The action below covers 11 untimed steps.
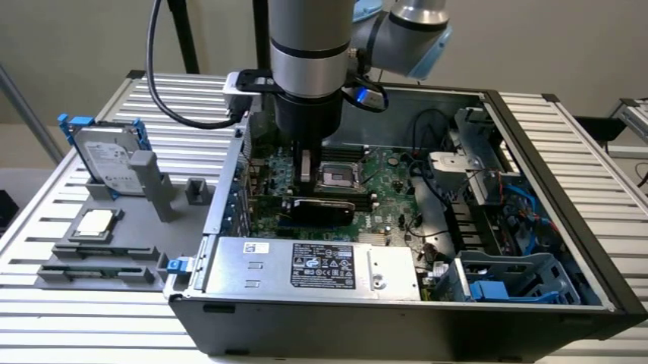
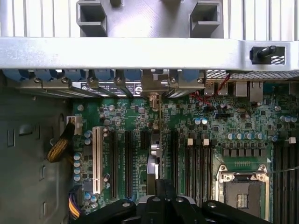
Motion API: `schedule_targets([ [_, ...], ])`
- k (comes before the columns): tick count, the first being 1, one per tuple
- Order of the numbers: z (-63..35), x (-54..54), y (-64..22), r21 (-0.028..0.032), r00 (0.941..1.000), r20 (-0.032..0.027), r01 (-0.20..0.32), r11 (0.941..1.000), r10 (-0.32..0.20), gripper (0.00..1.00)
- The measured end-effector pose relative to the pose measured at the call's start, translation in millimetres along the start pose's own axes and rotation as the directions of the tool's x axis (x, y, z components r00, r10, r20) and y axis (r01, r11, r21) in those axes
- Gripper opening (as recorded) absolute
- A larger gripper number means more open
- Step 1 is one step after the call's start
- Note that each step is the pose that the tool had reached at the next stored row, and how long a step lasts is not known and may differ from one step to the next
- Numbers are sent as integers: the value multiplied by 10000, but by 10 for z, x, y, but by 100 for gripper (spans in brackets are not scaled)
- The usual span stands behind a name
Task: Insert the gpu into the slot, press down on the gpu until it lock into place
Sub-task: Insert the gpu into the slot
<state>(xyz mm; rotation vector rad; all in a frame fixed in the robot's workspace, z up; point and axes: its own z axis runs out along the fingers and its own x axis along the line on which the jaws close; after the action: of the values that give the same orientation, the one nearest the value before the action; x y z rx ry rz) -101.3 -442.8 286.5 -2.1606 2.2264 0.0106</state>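
The gpu (image 1: 320,208) is a thin black card standing on edge on the green motherboard inside the open case. In the wrist view the gpu (image 2: 159,140) appears edge-on, running from the rear bracket toward my fingers. My gripper (image 1: 302,184) reaches straight down into the case above about the middle of the card's length. In the wrist view my gripper (image 2: 161,192) is shut, its black fingertips together right over the card's upper edge; whether they touch it I cannot tell. The slot lies hidden under the card.
A silver power-supply box (image 1: 314,265) lies along the case's near side. The square CPU socket (image 1: 338,176) sits just beyond the card, with black memory slots (image 2: 198,163) on either side. Cables and a blue drive cage (image 1: 506,282) fill the exterior view's right.
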Motion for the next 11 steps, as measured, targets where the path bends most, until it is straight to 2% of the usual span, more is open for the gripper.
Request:
schedule_targets([
  [4, 58, -4, 25, 76, 10000, -36, 4, 10000, -3, 11],
  [7, 109, -5, 27, 82, 10000, -34, 4, 10000, -4, 11],
  [11, 114, -6, 27, 78, 10000, -38, 4, 10000, -4, 11],
])
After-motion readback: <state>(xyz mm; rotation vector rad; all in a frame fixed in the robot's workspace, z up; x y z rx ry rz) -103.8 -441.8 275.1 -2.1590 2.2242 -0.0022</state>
